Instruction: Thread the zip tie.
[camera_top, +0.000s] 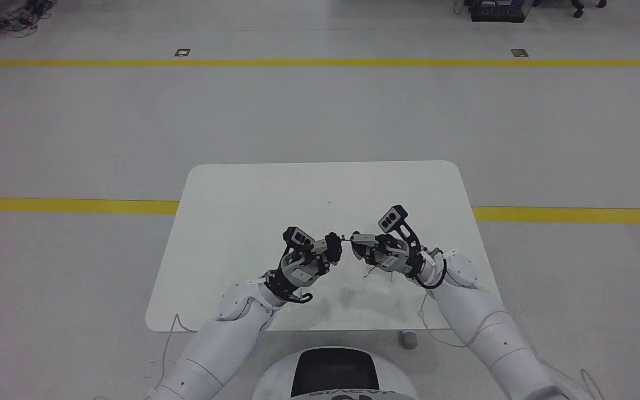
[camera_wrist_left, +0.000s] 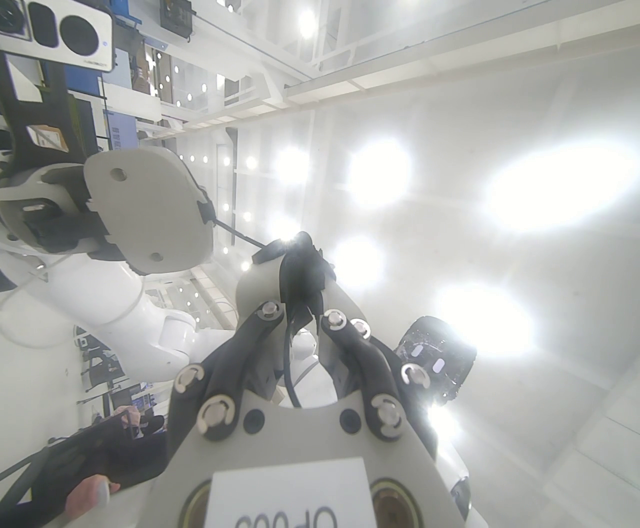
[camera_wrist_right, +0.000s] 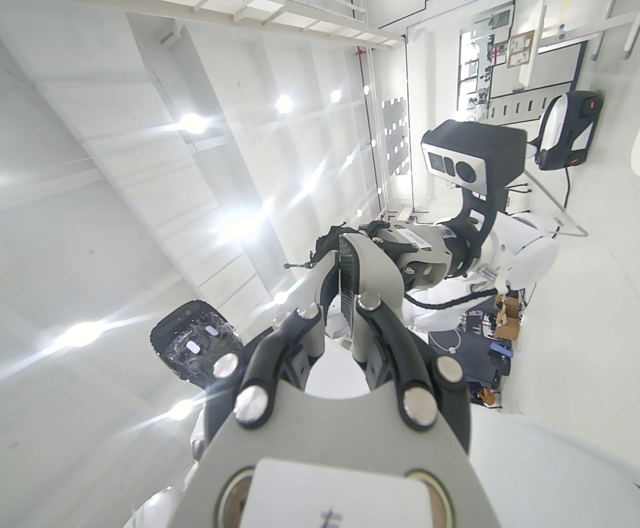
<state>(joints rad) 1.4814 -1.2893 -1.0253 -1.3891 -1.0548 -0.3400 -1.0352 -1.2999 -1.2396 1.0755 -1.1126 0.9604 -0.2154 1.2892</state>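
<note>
Above the near middle of the white table (camera_top: 260, 200), my two grippers face each other tip to tip. A thin black zip tie (camera_top: 346, 238) spans the short gap between them. My left gripper (camera_top: 328, 248) is shut on one part of the tie. In the left wrist view the gripper (camera_wrist_left: 296, 262) pinches the black strap, and the rest of the zip tie (camera_wrist_left: 289, 350) hangs down between its fingers. My right gripper (camera_top: 362, 243) is shut on the other end. In the right wrist view a short tip of the zip tie (camera_wrist_right: 296, 265) pokes out beside the closed right gripper (camera_wrist_right: 336, 260).
Both grippers are held up off the tabletop. The table's near edge (camera_top: 300, 328) runs just below the forearms. Bare white surface lies beyond and to both sides. A yellow line (camera_top: 80, 206) crosses the floor behind the table.
</note>
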